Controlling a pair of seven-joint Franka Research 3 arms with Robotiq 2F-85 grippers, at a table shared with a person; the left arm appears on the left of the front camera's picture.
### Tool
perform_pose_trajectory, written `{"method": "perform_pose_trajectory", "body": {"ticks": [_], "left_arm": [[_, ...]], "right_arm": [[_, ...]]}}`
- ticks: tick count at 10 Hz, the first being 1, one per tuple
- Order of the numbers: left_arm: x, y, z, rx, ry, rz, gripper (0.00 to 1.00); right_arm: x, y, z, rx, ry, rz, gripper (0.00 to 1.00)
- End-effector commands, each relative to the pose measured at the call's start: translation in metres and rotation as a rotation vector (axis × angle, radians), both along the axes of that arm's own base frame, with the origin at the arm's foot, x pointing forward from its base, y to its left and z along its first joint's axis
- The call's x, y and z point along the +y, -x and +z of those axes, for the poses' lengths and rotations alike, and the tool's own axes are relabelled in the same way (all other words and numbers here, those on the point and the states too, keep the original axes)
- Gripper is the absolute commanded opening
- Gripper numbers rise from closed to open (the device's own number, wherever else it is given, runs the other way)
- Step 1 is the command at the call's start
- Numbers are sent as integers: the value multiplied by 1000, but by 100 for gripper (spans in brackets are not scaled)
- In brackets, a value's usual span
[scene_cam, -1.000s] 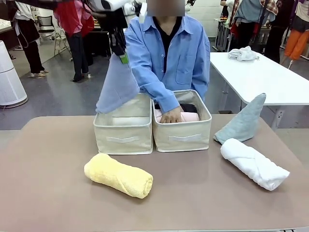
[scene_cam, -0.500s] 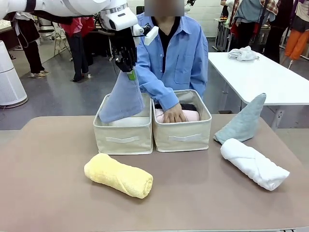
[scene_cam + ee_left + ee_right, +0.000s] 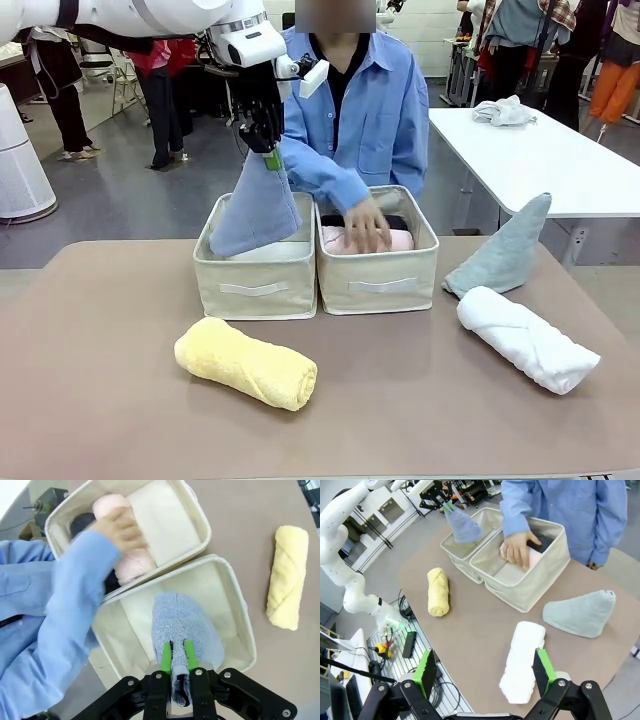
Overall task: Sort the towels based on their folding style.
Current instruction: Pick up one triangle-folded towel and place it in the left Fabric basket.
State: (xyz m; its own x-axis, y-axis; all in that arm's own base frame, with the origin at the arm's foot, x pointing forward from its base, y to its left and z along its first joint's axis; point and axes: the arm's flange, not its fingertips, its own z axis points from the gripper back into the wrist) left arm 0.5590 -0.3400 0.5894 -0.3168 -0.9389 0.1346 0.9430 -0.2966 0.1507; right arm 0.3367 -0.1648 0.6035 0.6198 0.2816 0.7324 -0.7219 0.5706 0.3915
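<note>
My left gripper [image 3: 270, 152] [image 3: 177, 652] is shut on the tip of the lavender-blue cone towel [image 3: 254, 205] [image 3: 186, 625] [image 3: 462, 526], which hangs point-up with its base inside the left beige bin [image 3: 255, 285] [image 3: 235, 605]. A person's hand [image 3: 366, 226] [image 3: 117, 527] presses on the pink roll [image 3: 395, 240] [image 3: 131, 562] in the right bin [image 3: 380, 282], beside a dark roll. The yellow roll [image 3: 246, 362] [image 3: 438, 592] lies in front of the bins. At the right, the grey-green cone [image 3: 502, 248] [image 3: 581, 614] stands behind the white roll [image 3: 526, 338] [image 3: 522, 661]. My right gripper [image 3: 485, 672] hangs open high above the table's right side.
A second white table [image 3: 540, 155] with a crumpled white cloth [image 3: 502, 111] stands at the back right. Bare brown tabletop [image 3: 100, 380] lies left of the yellow roll and in the front middle.
My left gripper has carried the lavender-blue cone rightward and down until its base sits in the left bin. The person's hand shifted on the pink roll.
</note>
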Motion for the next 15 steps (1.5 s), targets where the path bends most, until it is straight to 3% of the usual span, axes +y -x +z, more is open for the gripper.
{"method": "perform_pose_trajectory", "body": {"ticks": [1, 5, 11, 12, 13, 14, 15], "left_arm": [[-16, -2, -19, 39, 20, -5, 11], [-36, 0, -55, 97, -53, -24, 11], [-60, 1, -109, 220, -177, 91, 11], [-59, 2, -108, 206, -169, 87, 71], [-58, 3, -105, 187, -165, 93, 71], [-58, 3, -106, 186, -169, 95, 100], [-57, 3, -107, 187, -172, 92, 73]], "right_arm": [[-1, -1, -1, -16, -18, 14, 100], [-1, -1, -1, -16, -18, 14, 100], [-1, -1, -1, -16, -18, 14, 100], [-1, -1, -1, -16, -18, 14, 100], [-1, -1, -1, -16, -18, 14, 100], [-1, -1, -1, -16, -18, 14, 100], [-1, -1, -1, -16, -18, 14, 100]]}}
